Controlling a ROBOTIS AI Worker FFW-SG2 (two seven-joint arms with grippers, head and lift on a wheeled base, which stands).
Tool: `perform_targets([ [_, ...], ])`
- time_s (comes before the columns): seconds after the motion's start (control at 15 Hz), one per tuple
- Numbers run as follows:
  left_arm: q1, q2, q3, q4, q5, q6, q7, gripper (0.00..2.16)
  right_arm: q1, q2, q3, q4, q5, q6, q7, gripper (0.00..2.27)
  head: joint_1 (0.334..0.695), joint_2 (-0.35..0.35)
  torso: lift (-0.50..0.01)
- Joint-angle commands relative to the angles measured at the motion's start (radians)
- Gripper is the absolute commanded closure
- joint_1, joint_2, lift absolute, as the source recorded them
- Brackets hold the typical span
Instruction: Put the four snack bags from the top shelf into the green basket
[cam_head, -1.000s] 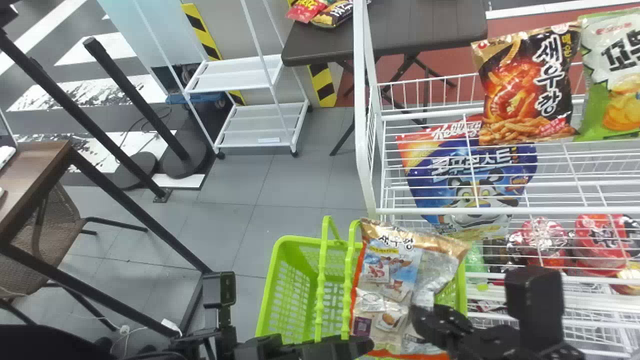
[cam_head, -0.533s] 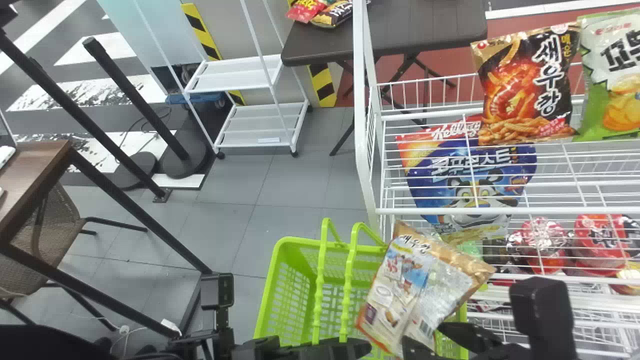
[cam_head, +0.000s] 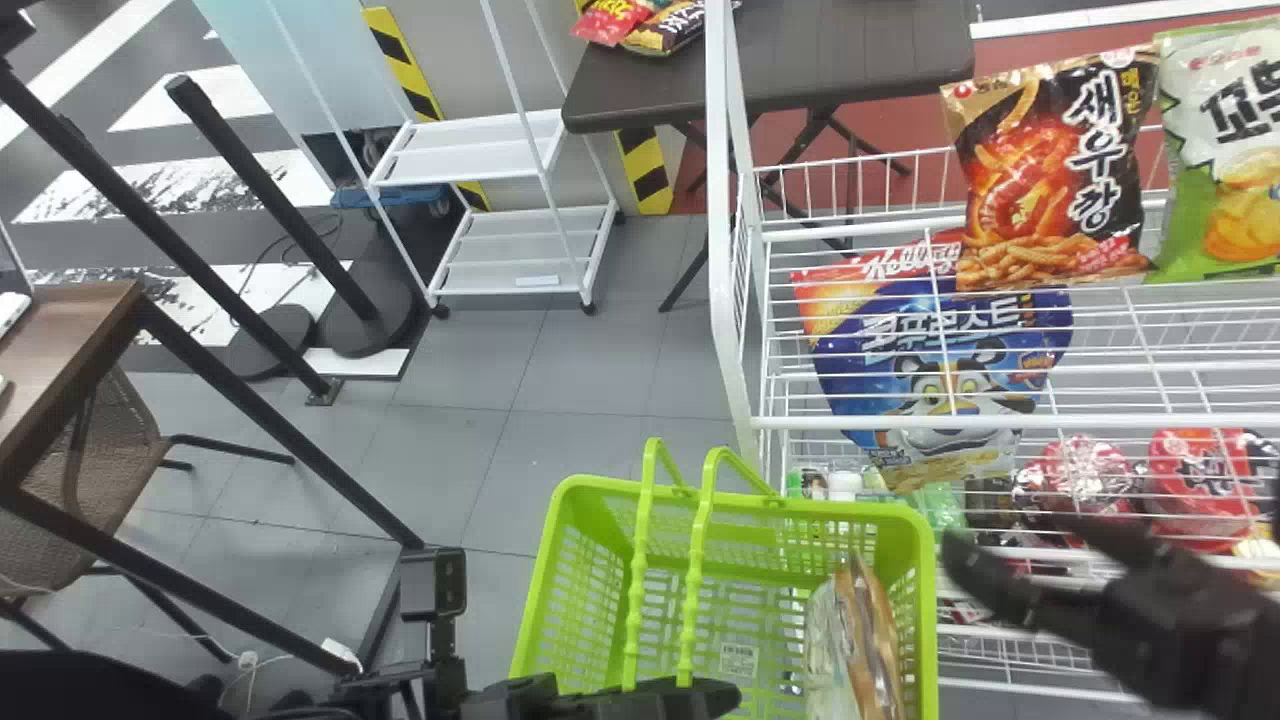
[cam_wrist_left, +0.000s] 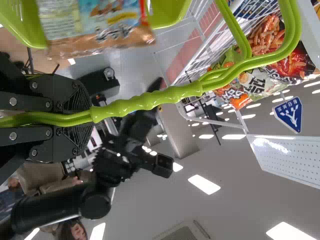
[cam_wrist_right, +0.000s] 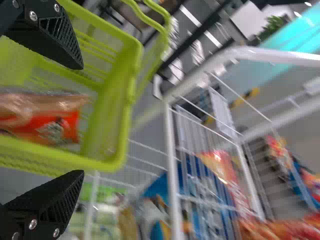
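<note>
So my right gripper (cam_head: 1010, 555) had its jaws spread beside the green basket (cam_head: 928, 590), one snack bag (cam_head: 850, 645) inside, left gripper (cam_wrist_left: 92, 116) clamping the handles (cam_wrist_left: 150, 100). Figured next was the upright black-and-orange bag (cam_head: 1050, 170), up ahead of my right arm, the nearer one.

The place looks like a shop, or a room fitted out as one: a white wire rack (cam_head: 1100, 422) bears printed snack bags (cam_head: 1060, 170), with a green basket (cam_head: 600, 484) near it (though the desk (cam_head: 60, 340) and woven chair (cam_head: 120, 440) hint at an office).
</note>
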Motion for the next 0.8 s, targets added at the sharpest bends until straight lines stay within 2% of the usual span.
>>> perform_targets([
  [0.0,0.000,0.001,-0.002,-0.001,0.000,-0.003,-0.010,2.15,-0.128,-0.001,-0.038,0.101,0.020,-0.083,-0.033,0.06,0.695,0.221,0.000],
  [0.13,0.000,0.001,-0.001,-0.001,0.001,-0.003,-0.010,2.15,-0.242,-0.001,-0.040,0.214,0.046,-0.151,-0.078,0.06,0.695,0.127,0.000],
  [0.4,0.000,-0.001,0.001,0.004,0.001,-0.003,-0.010,2.15,-0.492,0.003,0.015,0.490,0.119,-0.264,-0.159,0.06,0.695,0.056,0.000],
  [0.73,0.003,-0.002,0.005,0.011,0.003,-0.003,-0.010,2.15,-0.730,0.006,0.121,0.825,0.161,-0.396,-0.236,0.06,0.695,0.066,0.000],
])
